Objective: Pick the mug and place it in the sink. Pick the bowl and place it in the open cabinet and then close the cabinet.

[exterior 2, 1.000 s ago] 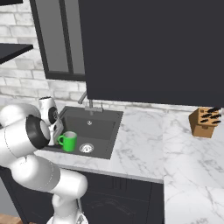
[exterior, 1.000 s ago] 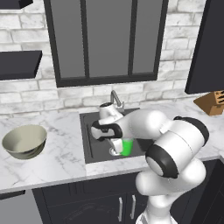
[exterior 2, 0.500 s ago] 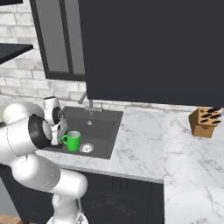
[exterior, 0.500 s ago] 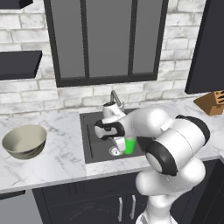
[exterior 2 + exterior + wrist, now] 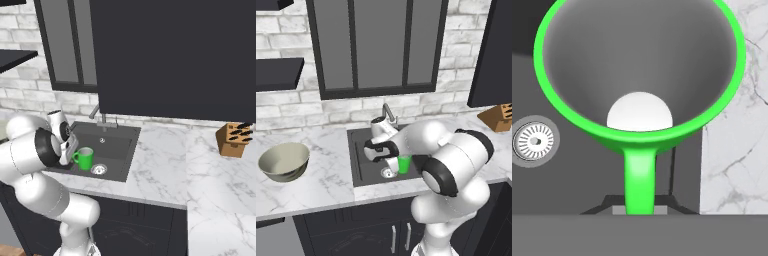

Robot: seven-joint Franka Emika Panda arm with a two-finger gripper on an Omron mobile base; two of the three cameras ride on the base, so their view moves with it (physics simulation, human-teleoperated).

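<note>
The pincer (image 5: 71, 152) was closed on the handle of the mug (image 5: 84, 158), and it held the mug upright in the air above the sink (image 5: 117, 144). Compared with a second before, the mug had come a little farther back and nearer to the drain (image 5: 98, 169), which lay just beside it at the side away from the pincer. In the hand view the green handle ran straight down from the rim toward the pincer, with the dark floor of the sink behind the mug (image 5: 639, 75) and the drain (image 5: 533, 141) off to one side. The bottom of the mug did not yet touch the floor of the sink.

In my judgement the first part of the task was nearly finished: the pincer needed only to lower the mug into the sink and let go.

The bowl (image 5: 284, 161) stood on the marble desk (image 5: 326, 180), well apart from the pincer (image 5: 387, 159), on the far side of the sink's edge, not yet touched. The cabinet (image 5: 175, 55) hung above.
</note>
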